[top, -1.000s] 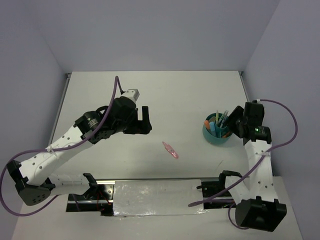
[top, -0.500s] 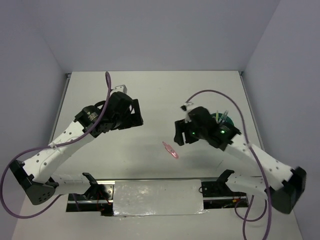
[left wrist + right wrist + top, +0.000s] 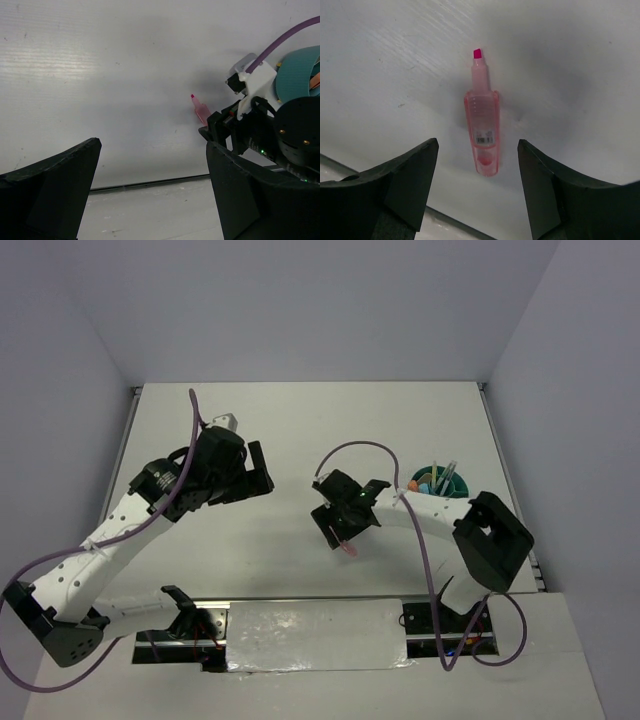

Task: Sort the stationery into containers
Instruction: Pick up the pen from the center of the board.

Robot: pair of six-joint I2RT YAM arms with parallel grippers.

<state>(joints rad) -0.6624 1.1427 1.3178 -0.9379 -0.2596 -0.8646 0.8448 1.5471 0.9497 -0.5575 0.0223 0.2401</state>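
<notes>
A pink highlighter (image 3: 482,127) lies uncapped on the white table, tip pointing away from my right wrist. My right gripper (image 3: 477,147) is open and hovers just above it, one finger on each side, not touching. In the top view the right gripper (image 3: 334,528) covers most of the highlighter (image 3: 349,549). The teal cup (image 3: 447,487) stands at the right with pens and other stationery in it, partly behind my right arm. My left gripper (image 3: 261,470) is open and empty, to the left of the highlighter (image 3: 199,108).
The left wrist view shows the right gripper's black body (image 3: 260,135) and the cup's rim (image 3: 297,70) at the right. The table's near edge with a silver-taped strip (image 3: 310,635) runs just below the highlighter. Grey walls enclose the table.
My right arm has swung left from the cup to above the pink highlighter, with its jaws open. My left arm has drawn back to the left. The highlighter has not moved.
</notes>
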